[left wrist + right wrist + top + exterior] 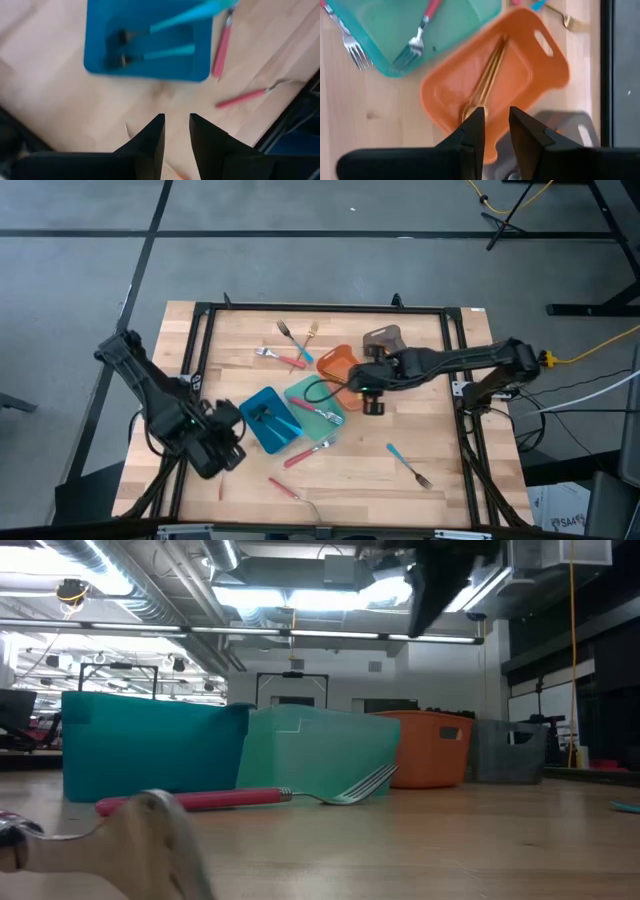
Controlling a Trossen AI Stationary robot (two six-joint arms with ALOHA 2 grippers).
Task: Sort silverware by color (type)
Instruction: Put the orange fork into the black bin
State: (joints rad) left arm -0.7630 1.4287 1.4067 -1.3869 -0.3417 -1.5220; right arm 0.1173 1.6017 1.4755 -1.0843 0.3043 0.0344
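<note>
Over the orange tray (520, 75): I'm hovering the right pincer (495, 125), released, above the gold utensil (487, 82) lying inside.
Left pincer (176, 132): I'm moving it, released, at seven o'clock beside the blue tray (145, 70).
Bench (400, 490): strays are lying at six o'clock.

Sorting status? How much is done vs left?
Partly done. Blue tray holds two blue-handled pieces, orange tray gold ones, teal tray a red fork. Left gripper and right gripper carry nothing. Several utensils remain loose, e.g. a blue fork.
</note>
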